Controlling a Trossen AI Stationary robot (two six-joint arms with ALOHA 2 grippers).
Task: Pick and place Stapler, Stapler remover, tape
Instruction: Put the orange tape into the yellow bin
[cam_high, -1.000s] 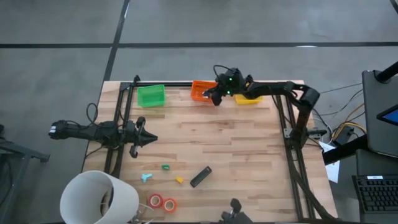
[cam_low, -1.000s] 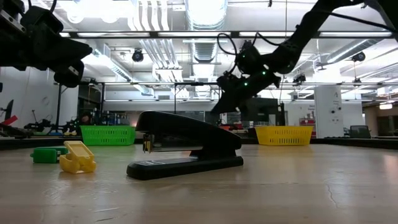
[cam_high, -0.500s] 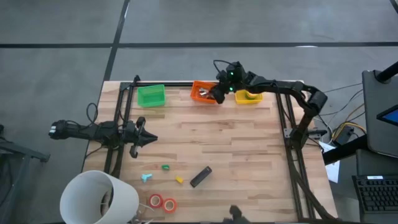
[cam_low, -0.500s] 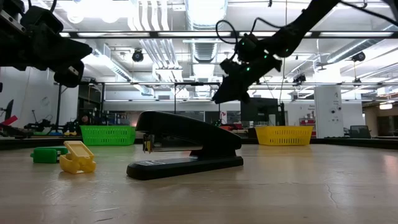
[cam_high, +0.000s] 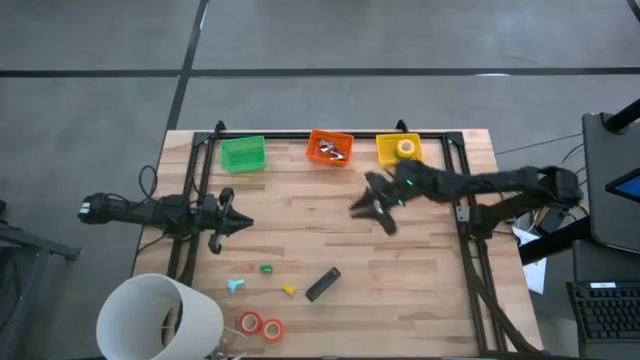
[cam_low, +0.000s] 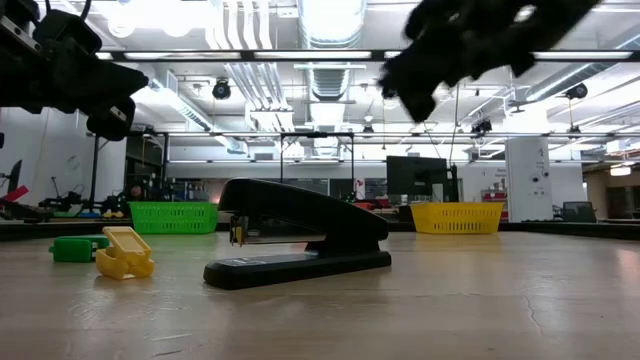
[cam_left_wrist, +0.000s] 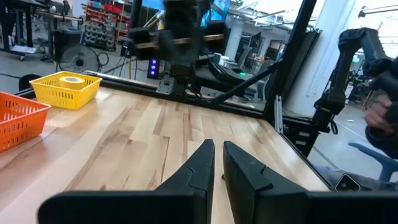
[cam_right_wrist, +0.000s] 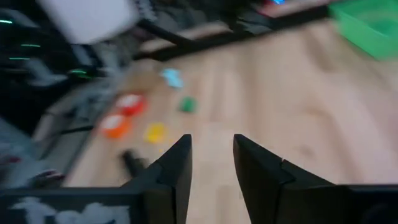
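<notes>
The black stapler (cam_high: 322, 284) (cam_low: 300, 245) lies flat on its base near the table's near edge. Left of it sit a small yellow piece (cam_high: 288, 289) (cam_low: 122, 252) and a small green one (cam_high: 266, 269). Two red-orange tape rings (cam_high: 260, 325) lie at the near edge. My right gripper (cam_high: 372, 210) (cam_right_wrist: 211, 158) hovers open and empty over the table's middle, well clear of the stapler. My left gripper (cam_high: 243, 224) (cam_left_wrist: 217, 149) waits shut at the table's left side.
Green (cam_high: 243, 153), orange (cam_high: 330, 148) and yellow (cam_high: 399, 149) bins line the far edge; the orange holds small pieces, the yellow a yellow roll. A white cylinder (cam_high: 160, 318) stands at the near left corner. A teal piece (cam_high: 235, 285) lies nearby. Bare wood spans the middle.
My right gripper has swung away from above the orange bin toward the near edge and now hangs over the table's middle, turned toward the near left. The stapler and small pieces have stayed put.
</notes>
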